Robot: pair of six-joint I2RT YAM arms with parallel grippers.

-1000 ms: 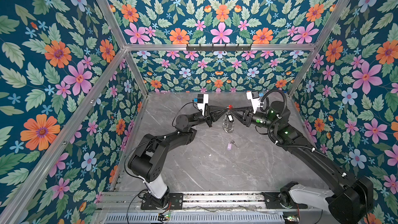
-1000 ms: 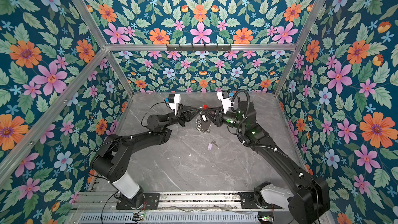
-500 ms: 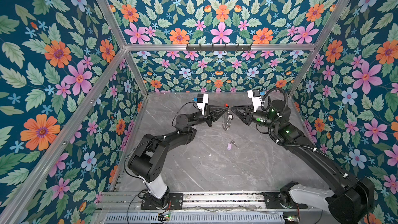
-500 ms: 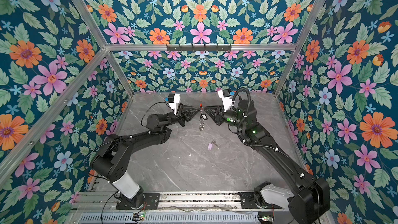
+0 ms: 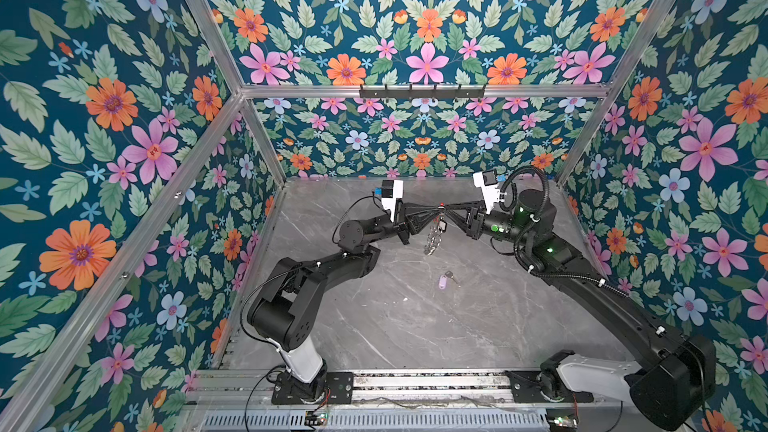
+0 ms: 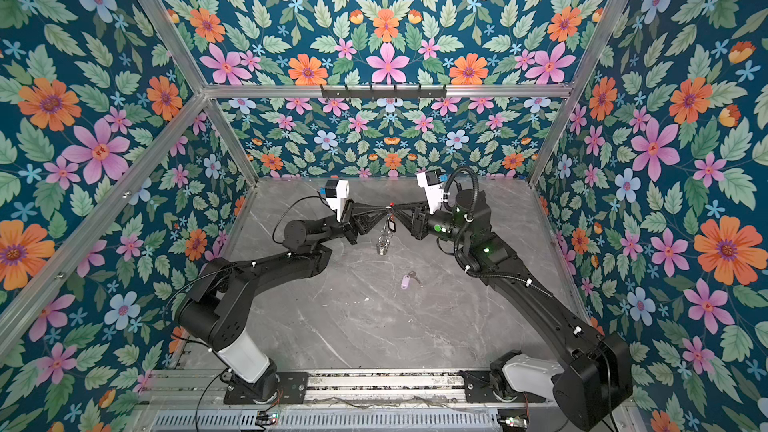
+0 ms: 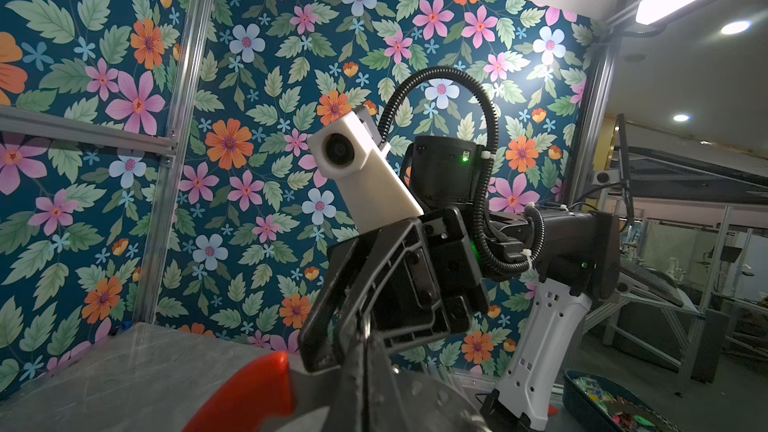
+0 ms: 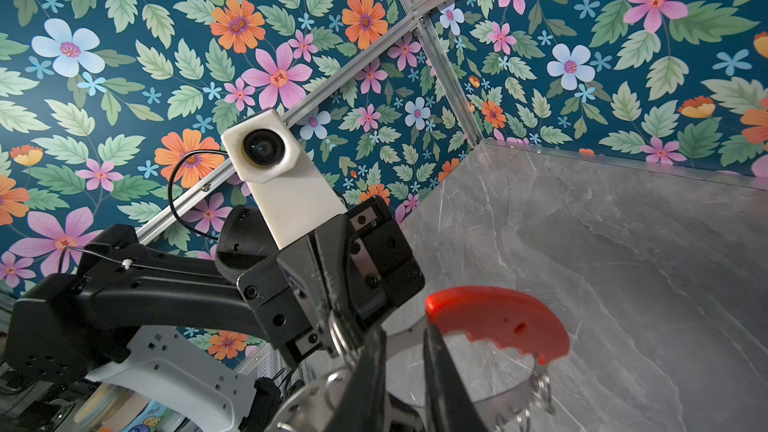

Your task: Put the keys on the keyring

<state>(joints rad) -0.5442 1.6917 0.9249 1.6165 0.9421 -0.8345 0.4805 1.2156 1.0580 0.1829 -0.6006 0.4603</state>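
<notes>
The keyring hangs in mid-air near the back of the table, its red section (image 5: pixel 441 204) (image 6: pixel 391 204) uppermost and its silver rings (image 5: pixel 432 243) dangling below. My left gripper (image 5: pixel 434 211) (image 7: pixel 363 338) is shut on the keyring's metal band next to the red section (image 7: pixel 249 392). My right gripper (image 5: pixel 449 211) (image 8: pixel 403 332) faces it tip to tip; its fingers stand a little apart, with the band crossing the gap beside the red section (image 8: pixel 498 317). A key with a black-framed tag (image 5: pixel 443 226) (image 6: pixel 391 225) hangs under the tips. The lilac-tagged key (image 5: pixel 444 282) (image 6: pixel 406 281) lies on the table.
The grey marble table (image 5: pixel 395 326) is walled on three sides by floral panels on aluminium frames. A black hook rail (image 5: pixel 422 91) runs high on the back wall. Beyond the table, a bin of colourful items (image 7: pixel 602 405) shows in the left wrist view.
The hanging keyring has turned more edge-on and looks narrower. My right gripper's fingers have drawn a little closer together. The lilac-tagged key has not moved.
</notes>
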